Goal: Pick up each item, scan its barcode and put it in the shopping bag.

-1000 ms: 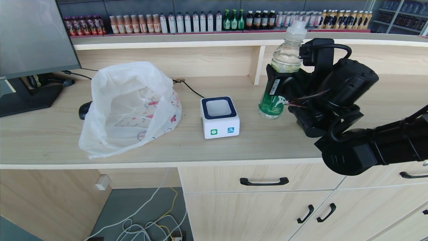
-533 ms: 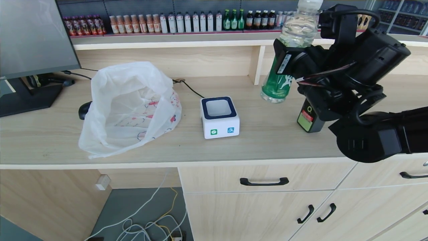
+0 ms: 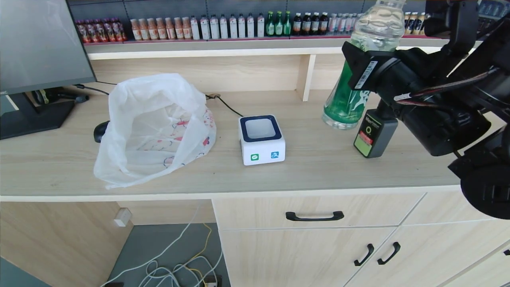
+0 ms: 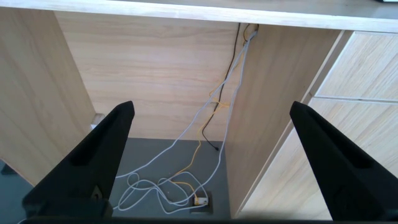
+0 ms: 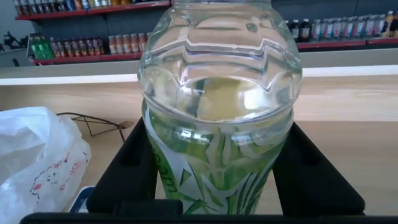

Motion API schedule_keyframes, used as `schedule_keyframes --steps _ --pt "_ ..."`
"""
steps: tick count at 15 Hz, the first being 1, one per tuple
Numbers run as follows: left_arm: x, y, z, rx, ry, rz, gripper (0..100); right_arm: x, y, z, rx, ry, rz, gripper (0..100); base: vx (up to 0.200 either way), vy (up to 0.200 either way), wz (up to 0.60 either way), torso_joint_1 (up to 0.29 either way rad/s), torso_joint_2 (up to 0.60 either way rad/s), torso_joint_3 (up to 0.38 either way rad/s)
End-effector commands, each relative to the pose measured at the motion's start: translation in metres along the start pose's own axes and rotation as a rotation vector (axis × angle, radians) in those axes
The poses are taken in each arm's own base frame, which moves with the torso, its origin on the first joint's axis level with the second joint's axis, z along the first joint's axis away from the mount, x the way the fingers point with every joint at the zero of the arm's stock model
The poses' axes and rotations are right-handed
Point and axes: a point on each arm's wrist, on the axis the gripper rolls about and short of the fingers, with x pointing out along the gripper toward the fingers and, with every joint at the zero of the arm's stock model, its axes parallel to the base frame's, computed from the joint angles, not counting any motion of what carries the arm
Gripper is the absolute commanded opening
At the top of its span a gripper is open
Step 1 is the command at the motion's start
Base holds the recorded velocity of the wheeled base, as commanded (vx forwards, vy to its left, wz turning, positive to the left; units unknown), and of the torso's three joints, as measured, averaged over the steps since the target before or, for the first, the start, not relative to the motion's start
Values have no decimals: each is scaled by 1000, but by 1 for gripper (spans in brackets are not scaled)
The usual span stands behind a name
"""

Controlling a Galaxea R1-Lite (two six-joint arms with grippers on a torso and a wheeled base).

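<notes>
The right tool (image 3: 356, 73) is clamped around the green-labelled drink bottle (image 3: 343, 104), holding it upright clear of the counter (image 3: 318, 169), with the barcode scanner (image 3: 261, 138) and shopping bag (image 3: 153, 127) off to its left, while the left tool (image 4: 211, 155) gapes wide, empty.

Clear glossy plastic bottle (image 3: 352, 85), thin crinkled translucent plastic bag (image 3: 153, 127), matt pale woodgrain counter (image 3: 318, 167)
</notes>
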Motion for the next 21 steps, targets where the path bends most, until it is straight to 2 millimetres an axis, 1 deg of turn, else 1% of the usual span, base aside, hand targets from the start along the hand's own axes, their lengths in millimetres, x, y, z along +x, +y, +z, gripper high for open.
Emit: schedule_keyframes --steps 1,2,3,4,7,8,10,12,13,15,16,18,21 --pt "0 0 0 0 -1 0 100 -19 -3 16 17 -17 18 0 0 0 0 0 0 0" --pt "0 0 0 0 -1 0 100 -28 -1 18 22 -9 34 0 0 0 0 0 0 0" --pt "0 0 0 0 -1 0 100 -42 -2 19 23 9 53 0 0 0 0 0 0 0" --pt "0 0 0 0 -1 0 100 -52 -5 19 20 20 63 0 0 0 0 0 0 0" --pt "0 0 0 0 -1 0 100 -88 -17 7 -3 91 122 0 0 0 0 0 0 0" --pt "0 0 0 0 -1 0 100 -99 -16 3 1 110 162 0 0 0 0 0 0 0" --pt "0 0 0 0 -1 0 100 -111 -20 1 11 124 218 0 0 0 0 0 0 0" --pt "0 0 0 0 -1 0 100 -112 -20 0 15 127 225 0 0 0 0 0 0 0" --pt "0 0 0 0 -1 0 100 -119 -22 -6 50 158 241 0 0 0 0 0 0 0" --pt "0 0 0 0 -1 0 100 -121 -22 -9 63 171 258 0 0 0 0 0 0 0" --pt "0 0 0 0 -1 0 100 -121 -18 -11 105 180 369 0 0 0 0 0 0 0" --pt "0 0 0 0 -1 0 100 -119 -16 -17 166 206 495 0 0 0 0 0 0 0" --pt "0 0 0 0 -1 0 100 -113 -13 -23 268 244 638 0 0 0 0 0 0 0"
